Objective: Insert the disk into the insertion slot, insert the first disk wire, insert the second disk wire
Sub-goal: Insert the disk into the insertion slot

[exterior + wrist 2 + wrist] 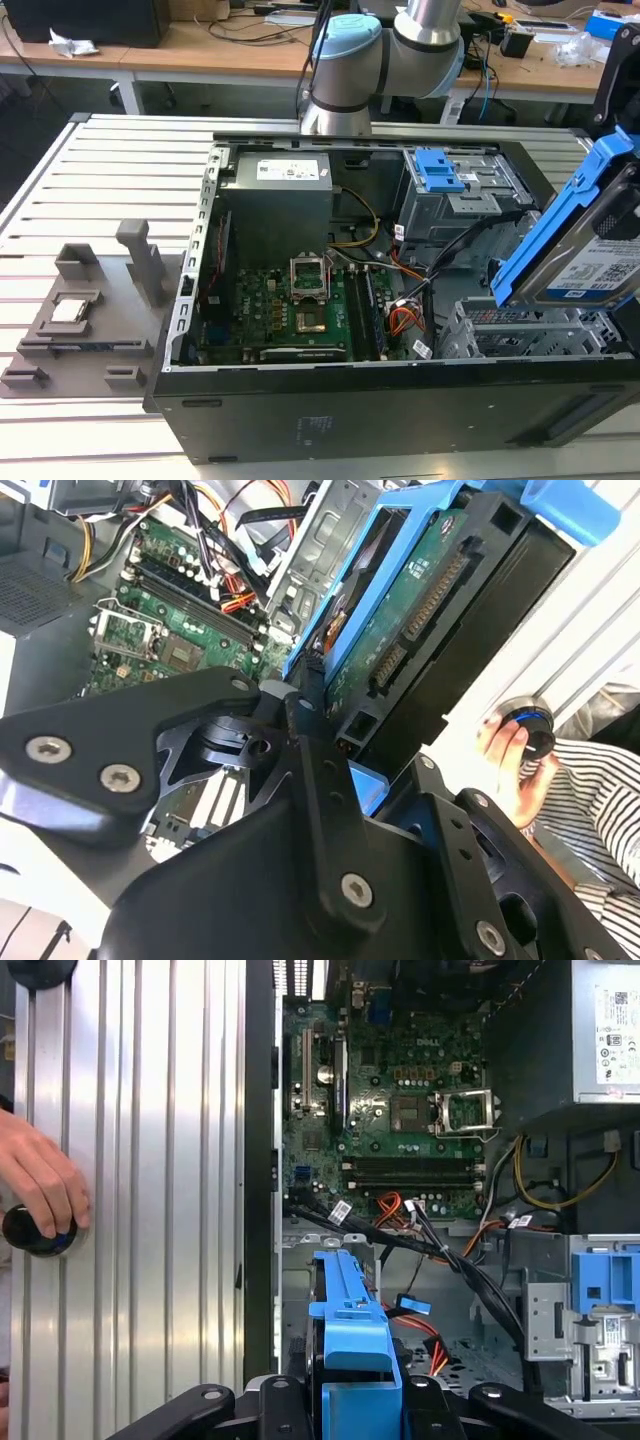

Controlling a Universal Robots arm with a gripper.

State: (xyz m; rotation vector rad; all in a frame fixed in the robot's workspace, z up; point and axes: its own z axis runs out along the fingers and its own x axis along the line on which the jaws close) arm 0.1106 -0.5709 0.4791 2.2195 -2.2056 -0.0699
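Holds disk (598, 262) tilted in clamped jaws of gripper (355, 1410) above insertion slot (505, 330), exterior view 4 o'clock; 0/3 done, first disk wire (408, 1307) & second disk wire (403, 320) unplugged.

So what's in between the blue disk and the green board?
Loose wires. In the exterior view a red and orange wire bundle and black cables lie between the tilted disk and the green board.

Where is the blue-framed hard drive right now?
At the exterior view's right, the disk is held tilted in the air, just above the low grey cage at that end of the open computer case.
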